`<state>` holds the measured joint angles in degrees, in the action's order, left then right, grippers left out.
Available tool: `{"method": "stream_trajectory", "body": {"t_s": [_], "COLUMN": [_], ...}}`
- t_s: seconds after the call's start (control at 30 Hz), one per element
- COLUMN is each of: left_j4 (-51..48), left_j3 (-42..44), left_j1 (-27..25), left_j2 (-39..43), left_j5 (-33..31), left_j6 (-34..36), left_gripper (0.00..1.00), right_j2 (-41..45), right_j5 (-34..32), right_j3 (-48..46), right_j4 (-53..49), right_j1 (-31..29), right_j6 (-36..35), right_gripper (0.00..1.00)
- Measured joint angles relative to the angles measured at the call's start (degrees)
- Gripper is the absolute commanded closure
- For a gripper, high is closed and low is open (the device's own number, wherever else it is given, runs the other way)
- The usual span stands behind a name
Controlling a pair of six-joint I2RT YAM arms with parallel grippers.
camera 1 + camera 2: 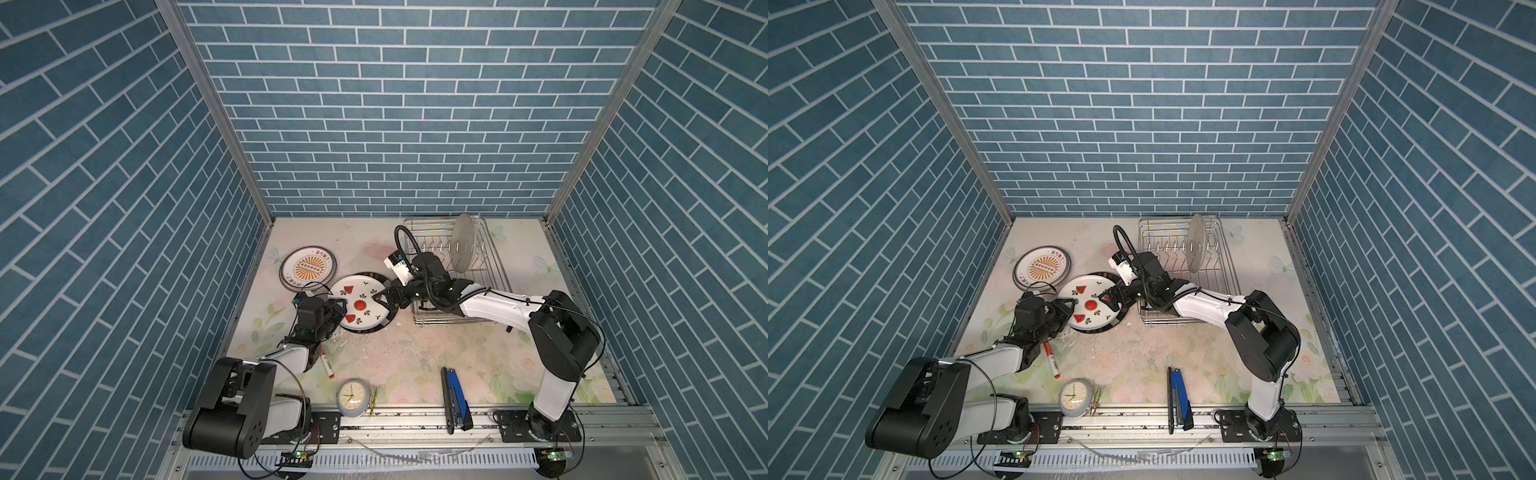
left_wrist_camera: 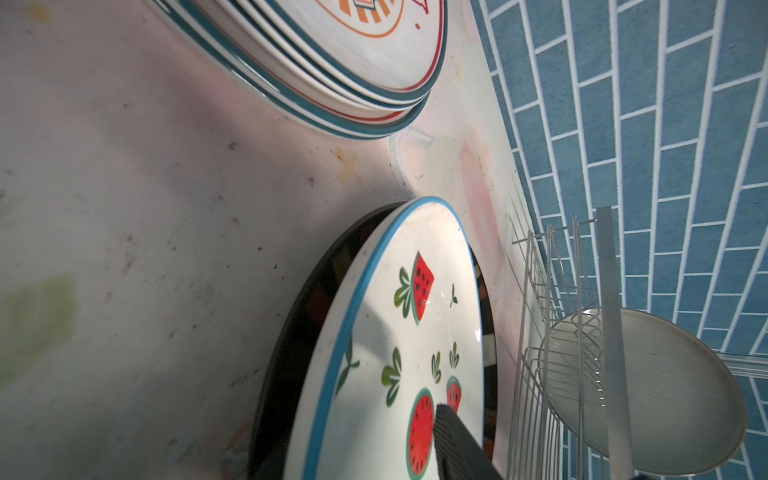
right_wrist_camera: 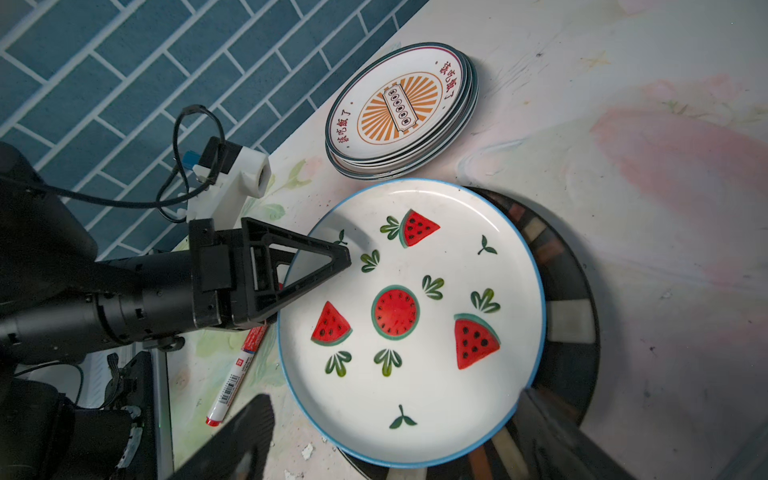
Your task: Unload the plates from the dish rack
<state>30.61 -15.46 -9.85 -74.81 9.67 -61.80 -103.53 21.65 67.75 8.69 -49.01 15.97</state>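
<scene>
A white plate with red watermelon motifs (image 1: 361, 305) (image 1: 1092, 305) (image 3: 415, 332) (image 2: 395, 332) is tilted, left rim up, over a dark banded-rim plate (image 3: 569, 291) (image 2: 299, 332) on the table. My left gripper (image 1: 338, 309) (image 1: 1069, 309) is at its left rim, jaws apart; one finger (image 2: 457, 444) hovers over the plate face. My right gripper (image 1: 384, 299) (image 1: 1111, 301) (image 3: 399, 449) stands wide open around the opposite rim. A stack of orange-sunburst plates (image 1: 309, 268) (image 1: 1042, 266) (image 3: 399, 108) lies further left. One greyish plate (image 1: 463, 243) (image 1: 1197, 243) (image 2: 665, 395) stands upright in the dish rack (image 1: 494, 266) (image 1: 1225, 270).
A red-capped marker (image 1: 327, 365) (image 1: 1052, 361) (image 3: 237, 374) lies by the left arm. A small clock (image 1: 352, 397) (image 1: 1074, 397) and a blue-and-black stapler (image 1: 455, 395) (image 1: 1178, 395) sit near the front edge. Blue brick walls close in three sides.
</scene>
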Motion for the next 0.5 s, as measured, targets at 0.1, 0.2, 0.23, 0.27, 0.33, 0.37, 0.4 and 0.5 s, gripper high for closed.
{"method": "stream_trajectory", "body": {"t_s": [0.1,0.2,0.23,0.27,0.33,0.37,0.4,0.5], "left_j4": [0.2,-0.7,-1.4,-2.2,-3.5,-3.8,-4.0,-3.7], "left_j3": [-0.8,-1.2,-1.5,-1.6,-1.7,-1.7,-1.9,-2.4], "left_j1": [-0.2,-0.2,-0.3,-0.4,-0.7,-0.7,-0.7,-0.8], "left_j2": [-1.2,-1.1,-0.9,-0.5,0.5,0.6,0.5,-0.3], "left_j5": [-0.1,-0.5,-0.9,-1.4,-2.7,-3.0,-3.1,-3.4], "left_j6": [0.6,1.4,1.8,2.2,2.9,3.2,3.6,4.2], "left_gripper": [0.51,0.51,0.51,0.51,0.51,0.51,0.51,0.51], "right_j2": [0.0,0.0,0.0,0.0,0.0,0.0,0.0,0.0], "right_j5": [-0.2,-0.8,-1.0,-1.1,-1.4,-1.4,-1.5,-1.9], "right_j3": [0.0,0.0,0.0,0.0,0.0,0.0,0.0,0.0], "right_j4": [-0.1,0.3,0.3,0.5,0.9,1.1,1.2,1.6], "right_j1": [0.0,0.0,0.0,0.0,0.0,0.0,0.0,0.0], "right_j6": [0.0,0.0,0.0,0.0,0.0,0.0,0.0,0.1], "right_gripper": [0.09,0.09,0.09,0.09,0.09,0.09,0.10,0.10]}}
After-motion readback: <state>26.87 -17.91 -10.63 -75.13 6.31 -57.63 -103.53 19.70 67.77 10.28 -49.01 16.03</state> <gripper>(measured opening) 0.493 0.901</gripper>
